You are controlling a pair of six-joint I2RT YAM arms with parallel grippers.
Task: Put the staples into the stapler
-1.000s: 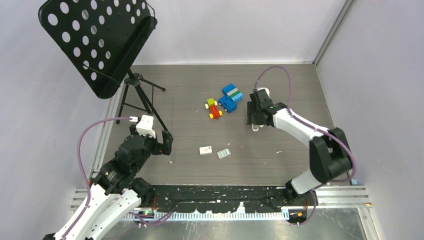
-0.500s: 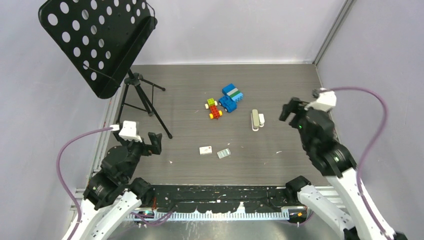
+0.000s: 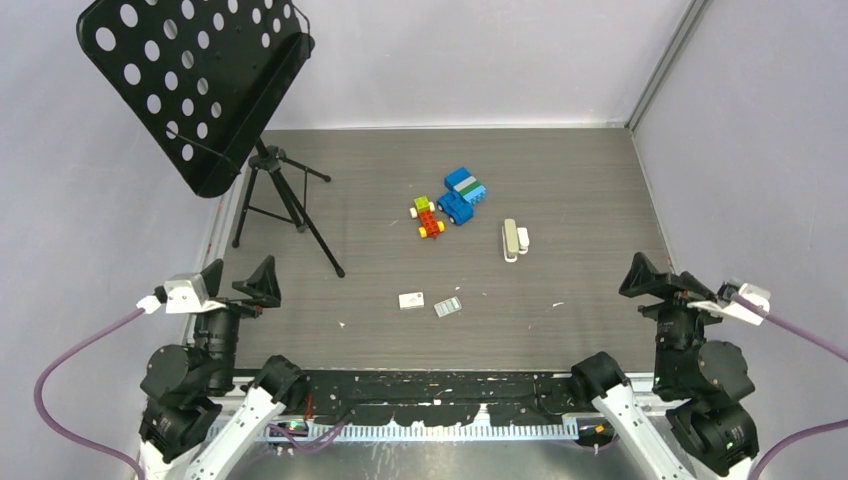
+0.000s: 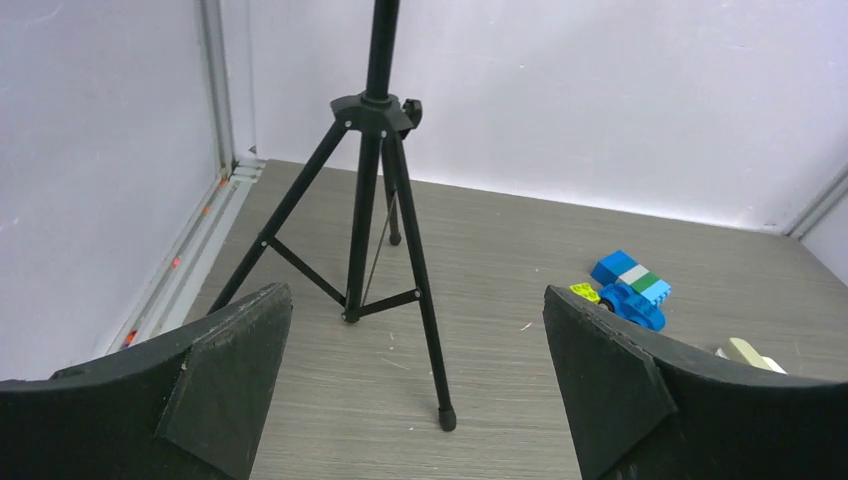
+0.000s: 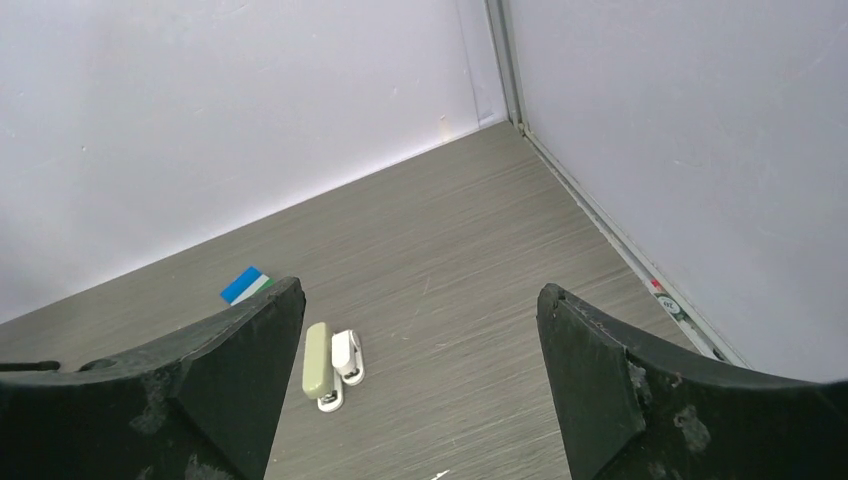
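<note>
The black music stand (image 3: 190,90) towers at far left. At the near corners the left gripper (image 4: 415,295) and right gripper (image 5: 420,288) are held high on folded arms, pointing across the table — jaws wide, empty. The stapler (image 3: 511,240) lies mid-table (right of the toy blocks (image 3: 452,200)); the staples (image 3: 447,307) lie nearer, well apart from it.
</note>
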